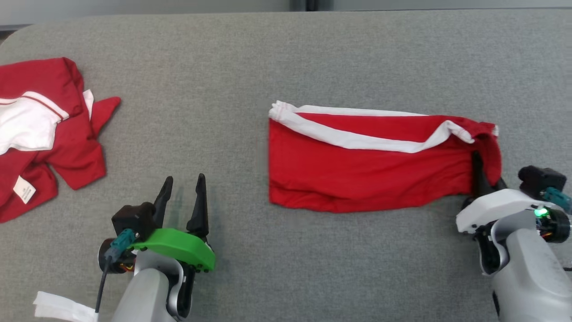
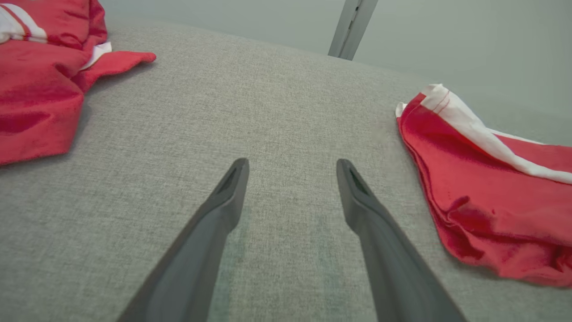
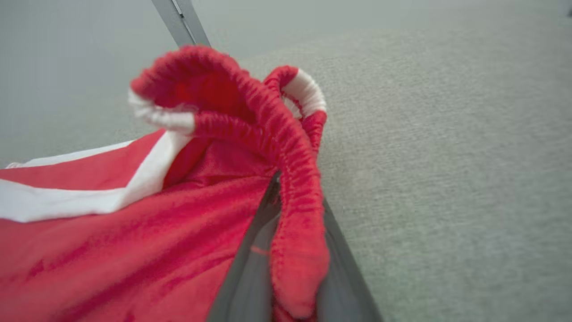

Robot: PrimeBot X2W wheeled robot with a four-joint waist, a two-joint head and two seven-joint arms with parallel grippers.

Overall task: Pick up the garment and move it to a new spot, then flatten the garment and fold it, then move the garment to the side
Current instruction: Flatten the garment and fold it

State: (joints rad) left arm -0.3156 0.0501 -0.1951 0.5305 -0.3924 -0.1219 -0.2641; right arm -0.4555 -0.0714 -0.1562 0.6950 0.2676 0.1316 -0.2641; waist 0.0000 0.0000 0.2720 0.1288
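The right gripper (image 3: 283, 197) is pinching the garment (image 1: 357, 174). Its two smooth dark fingers (image 3: 254, 268) are pressed together on the gathered elastic waistband (image 3: 250, 103), a ribbed red roll with a short white section. The band bulges up and over the fingers and hides one of their tips. In the head view one dark finger runs under the garment's right-hand end, where the cloth is lifted and curled.

The rest of the garment lies flat on the table (image 1: 268, 58), right of centre. It is a roughly oblong piece of soft, faintly shiny red cloth with a white stripe slanting across its far side. Its left edge is a straight fold and its near edge is wavy. In both wrist views part of it is cut off by the frame.

The left gripper (image 1: 185, 178) is spread wide and holds nothing. Its tapered matte fingers are just above bare table, well apart from the garment.

The table is covered in coarse grey woven fabric with a rounded far corner. At its left lies a second garment (image 1: 53, 134), a crumpled red-and-white heap cut off by the frame, with a small white label (image 1: 24, 190) whose print is too small to read. A white strip (image 1: 58, 308) shows at the lower left, but I cannot tell what it is. A grey metal post (image 2: 351, 27) stands beyond the table.
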